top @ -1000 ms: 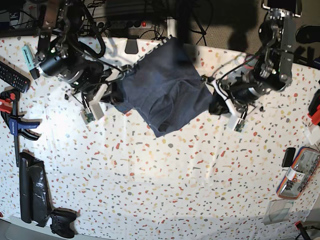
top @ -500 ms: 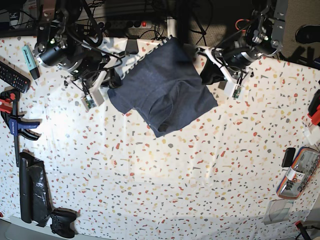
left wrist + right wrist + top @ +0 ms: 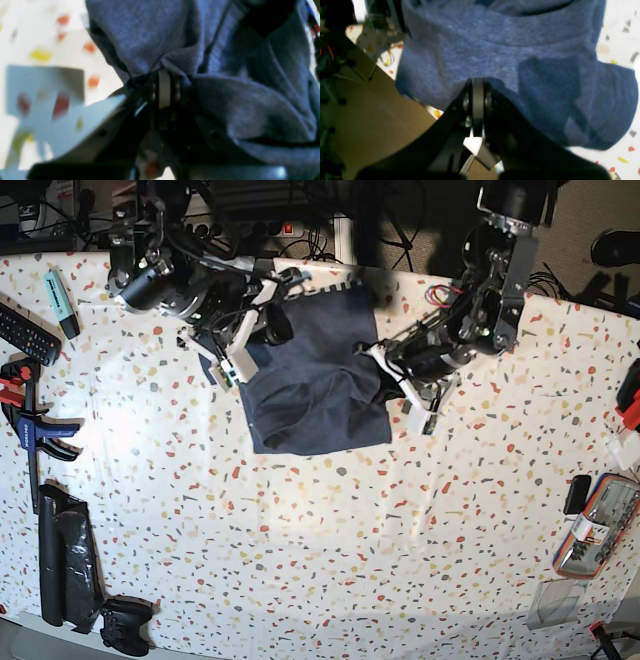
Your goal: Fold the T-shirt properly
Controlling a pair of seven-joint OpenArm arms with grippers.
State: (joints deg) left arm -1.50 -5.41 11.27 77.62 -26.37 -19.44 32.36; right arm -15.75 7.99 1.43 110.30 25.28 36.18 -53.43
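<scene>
1. A white table (image 3: pixel 330 560) with coloured terrazzo flecks fills the base view; cables crowd its far edge.
2. The T-shirt (image 3: pixel 315 385) lies at the far middle of the table as a dark navy, roughly squared bundle.
3. The left gripper (image 3: pixel 385 380) is shut and pushing against the shirt's edge, with cloth bunched around its tips in the wrist view.
4. The right gripper (image 3: pixel 262 330) is likewise closed, but empty and above the fabric.
5. A blue clamp (image 3: pixel 35 430) rests near the table's side, well apart.
</scene>
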